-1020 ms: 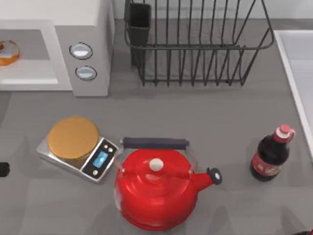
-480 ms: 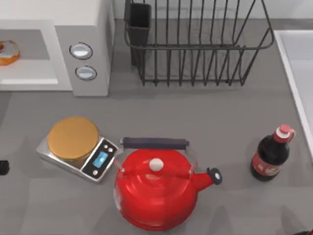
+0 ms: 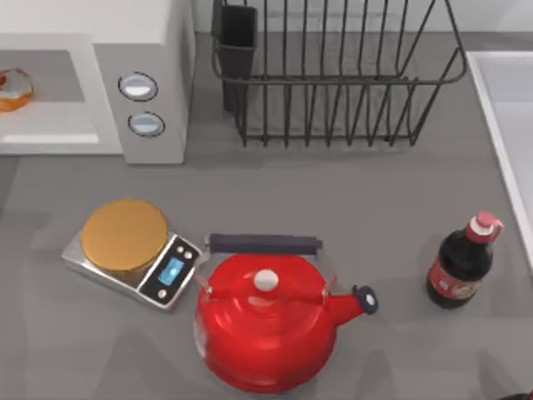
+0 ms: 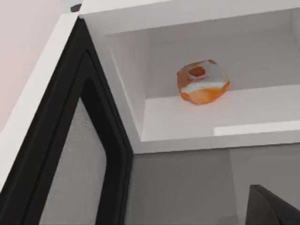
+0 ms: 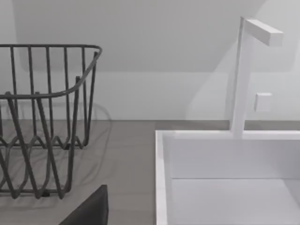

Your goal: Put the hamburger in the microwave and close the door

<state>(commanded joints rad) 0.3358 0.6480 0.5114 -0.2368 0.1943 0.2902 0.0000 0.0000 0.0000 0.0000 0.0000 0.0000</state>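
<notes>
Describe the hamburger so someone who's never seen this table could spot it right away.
Find the big white microwave at the table's far left, with two round silvery knobs. The hamburger sits inside its open cavity. It is a small orange-brown bun with a whitish layer, far smaller than the flat orange disc on the scale.

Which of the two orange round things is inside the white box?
The small orange-brown hamburger sits inside the white microwave cavity. The bigger flat orange disc tops the silver kitchen scale on the grey table.
</notes>
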